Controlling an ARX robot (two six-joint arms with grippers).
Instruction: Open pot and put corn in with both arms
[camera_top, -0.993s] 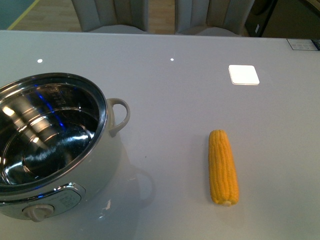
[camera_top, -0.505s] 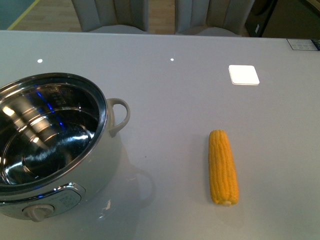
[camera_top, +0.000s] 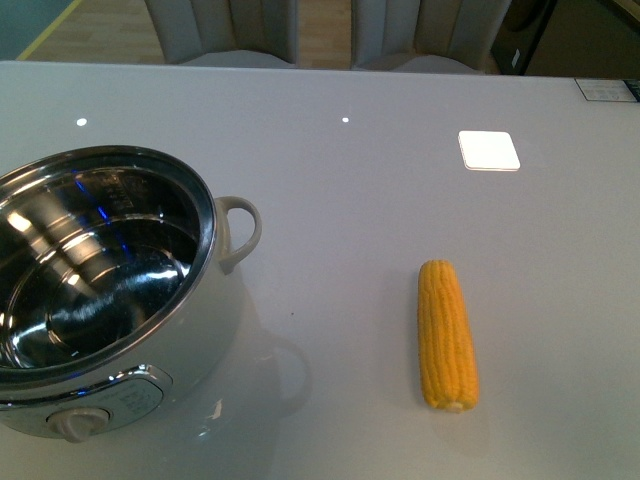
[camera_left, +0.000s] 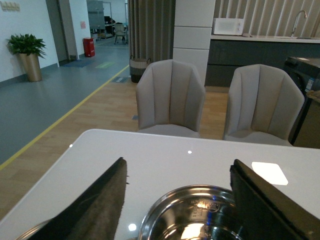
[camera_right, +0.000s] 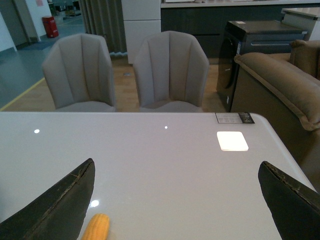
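Note:
The pot (camera_top: 214, 318) stands at the table's front left with no lid on it, its steel inside bare. A loop handle (camera_top: 240, 228) points right and the dial knob (camera_top: 76, 424) faces me. The corn (camera_top: 447, 335) lies flat on the table to the pot's right, well apart from it, thick end nearest me. Neither arm appears in the front view. My left gripper (camera_left: 178, 161) is open above the pot's rim (camera_left: 170, 197). My right gripper (camera_right: 177, 162) is open over bare table, and the corn's tip (camera_right: 96, 227) lies by one finger (camera_right: 60, 205).
A white square patch (camera_top: 489, 150) lies on the grey table (camera_top: 350, 200) at the back right. Two grey chairs (camera_left: 171, 97) stand behind the far edge. A brown sofa (camera_right: 280, 85) is off to the right. A curved edge (camera_left: 30, 232) shows beside the pot.

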